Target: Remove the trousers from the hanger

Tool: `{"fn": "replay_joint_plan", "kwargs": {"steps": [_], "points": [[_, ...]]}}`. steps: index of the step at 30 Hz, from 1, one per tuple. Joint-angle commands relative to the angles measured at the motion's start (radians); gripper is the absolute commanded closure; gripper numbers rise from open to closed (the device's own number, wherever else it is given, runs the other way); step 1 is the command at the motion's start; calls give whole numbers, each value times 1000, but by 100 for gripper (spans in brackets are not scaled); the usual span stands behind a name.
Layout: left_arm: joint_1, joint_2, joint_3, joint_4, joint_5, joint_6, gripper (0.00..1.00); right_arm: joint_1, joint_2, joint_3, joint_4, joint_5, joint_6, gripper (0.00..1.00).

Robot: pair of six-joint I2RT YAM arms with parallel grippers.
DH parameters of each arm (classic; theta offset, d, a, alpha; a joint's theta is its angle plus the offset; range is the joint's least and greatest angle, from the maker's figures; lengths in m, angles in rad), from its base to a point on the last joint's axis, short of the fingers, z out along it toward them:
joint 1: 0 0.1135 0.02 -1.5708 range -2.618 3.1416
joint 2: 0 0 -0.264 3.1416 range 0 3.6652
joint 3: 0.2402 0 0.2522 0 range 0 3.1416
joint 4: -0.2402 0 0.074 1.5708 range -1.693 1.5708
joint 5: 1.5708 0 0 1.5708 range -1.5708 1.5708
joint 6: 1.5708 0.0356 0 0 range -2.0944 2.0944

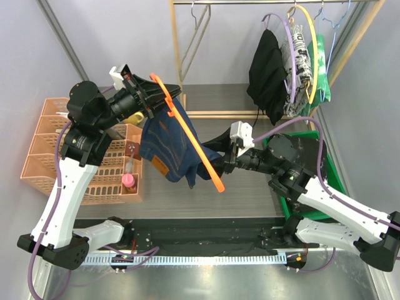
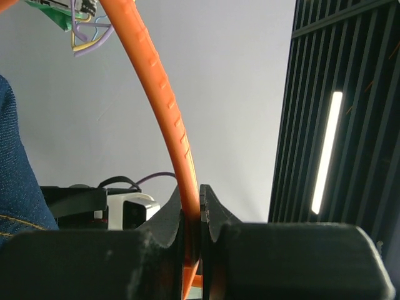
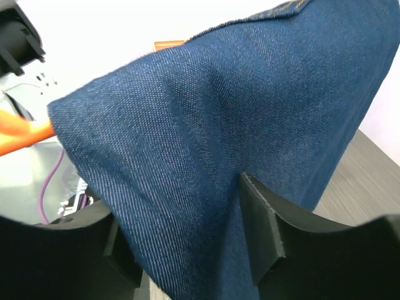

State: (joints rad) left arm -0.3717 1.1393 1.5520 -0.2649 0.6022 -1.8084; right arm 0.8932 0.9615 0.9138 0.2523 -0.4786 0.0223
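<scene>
My left gripper (image 2: pixel 199 203) is clamped on the orange hanger (image 1: pixel 195 142). The navy denim trousers (image 1: pixel 164 142) drape over it, and my right gripper (image 3: pixel 181 212) is spread loosely around the cloth.

The navy denim trousers (image 1: pixel 167 147) are draped, folded, over an orange plastic hanger (image 1: pixel 194 140). The hanger is held clear of the table and tilted, running from upper left to lower right in the top view. Its curved, ribbed arm is pinched between the closed fingers of the left gripper (image 2: pixel 200 209). A tan patch is seen on the denim's lower fold. The hanging cloth lies between the parted fingers of the right gripper (image 3: pixel 181 206). Well apart, at the back right, a plain black pair (image 1: pixel 267 75), a white pair with dark print (image 1: pixel 301 59) and a green-and-white pair (image 1: pixel 321 78) are hung side by side from a rail (image 1: pixel 275 2).
</scene>
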Motion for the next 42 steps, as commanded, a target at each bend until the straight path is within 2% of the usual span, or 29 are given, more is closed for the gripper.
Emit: {"fn": "replay_joint_plan", "kwargs": {"steps": [1, 3, 9, 13, 17, 23, 30, 42], "points": [[2, -21, 56, 130, 36, -32, 100, 33, -4, 45, -14, 119, -88, 43], [1, -21, 56, 130, 39, -31, 100, 33, -15, 46, -41, 139, -111, 46], [2, -18, 53, 133, 39, -29, 100, 32, -55, 39, -50, 218, -144, 62], [2, -16, 53, 135, 39, -28, 100, 36, -37, 36, 31, 250, -113, 85], [2, -30, 28, 124, 39, -13, 100, 49, -27, 48, 91, 316, -64, 99], [1, -76, -33, 46, 22, 60, 100, 55, -95, 65, 108, 440, 5, 99], [1, -133, -144, 24, 8, 89, 100, 53, -184, 152, -4, 547, 71, 99], [1, -173, -280, 26, 8, 129, 100, 55, -81, 379, -81, 581, 145, 99]]}}
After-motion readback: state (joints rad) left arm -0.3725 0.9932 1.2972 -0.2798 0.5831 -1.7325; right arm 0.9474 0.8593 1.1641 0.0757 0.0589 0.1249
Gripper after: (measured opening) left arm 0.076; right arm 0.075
